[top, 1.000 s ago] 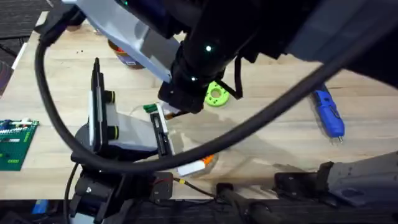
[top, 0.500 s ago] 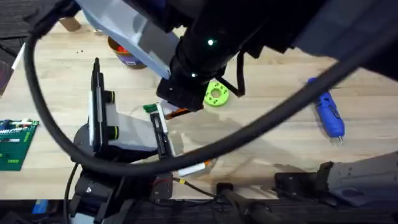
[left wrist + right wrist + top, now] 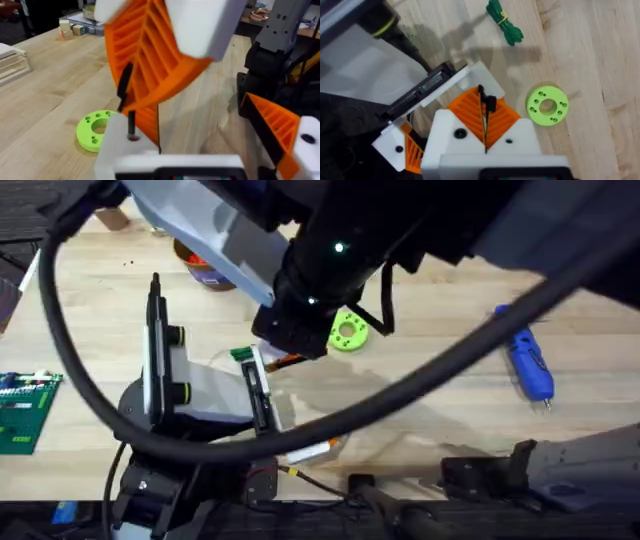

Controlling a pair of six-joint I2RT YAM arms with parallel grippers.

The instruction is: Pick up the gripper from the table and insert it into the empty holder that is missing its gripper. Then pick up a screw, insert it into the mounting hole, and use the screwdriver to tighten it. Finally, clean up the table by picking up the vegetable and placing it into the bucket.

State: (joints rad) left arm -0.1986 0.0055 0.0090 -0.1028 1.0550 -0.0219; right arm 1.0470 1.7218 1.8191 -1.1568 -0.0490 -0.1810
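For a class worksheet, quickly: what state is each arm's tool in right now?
Left tool: open, holding nothing.
Right tool: shut on a thin black screw.

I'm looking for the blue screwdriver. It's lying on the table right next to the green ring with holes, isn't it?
Not quite. The blue screwdriver does lie on the table, but far from the green ring, out toward the right side with bare wood between them. The overhead view shows it.
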